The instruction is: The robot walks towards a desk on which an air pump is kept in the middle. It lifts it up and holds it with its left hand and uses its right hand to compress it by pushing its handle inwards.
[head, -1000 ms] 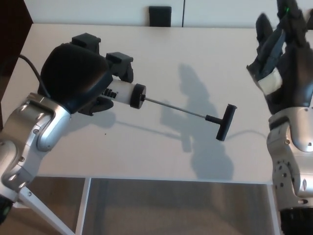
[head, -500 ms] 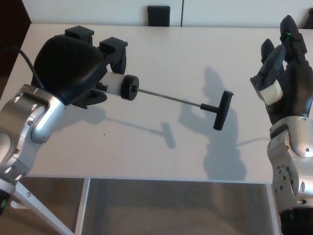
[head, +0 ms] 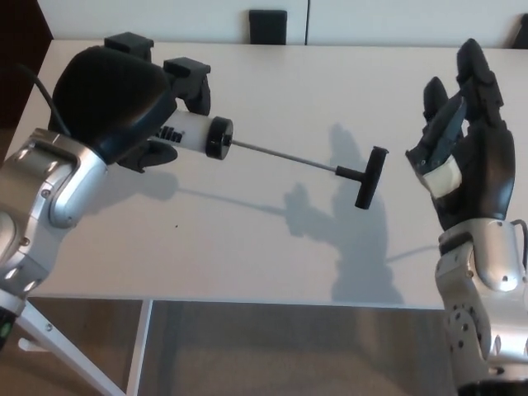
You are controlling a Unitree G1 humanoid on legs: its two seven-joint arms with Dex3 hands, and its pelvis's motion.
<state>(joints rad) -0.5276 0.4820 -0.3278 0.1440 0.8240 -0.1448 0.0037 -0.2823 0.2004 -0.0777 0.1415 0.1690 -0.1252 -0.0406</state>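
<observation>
— One air pump (head: 216, 139) is gripped at its white barrel by the left hand (head: 124, 103), raised above the desk (head: 272, 247).
— And the right hand (head: 462, 165)?
— Spread, nothing held. One T-handle (head: 370, 176) on a thin, bendable rod is best pushed squarely.

My surface (head: 272, 239) is white & flat, w/ its front edge running across below the shadows. Nothing I can see rests directly on it. Only shadows fall on it, the darkest patch nr the front edge, right of centre. One tiny dark speck (head: 176, 225) sits left of that patch; can't tell what it is. A black rectangular obj (head: 268, 21) stands at the surface's far edge, behind it or on it, can't tell which. Below the front edge: a white leg (head: 142, 346) and grey floor (head: 297, 351).
</observation>
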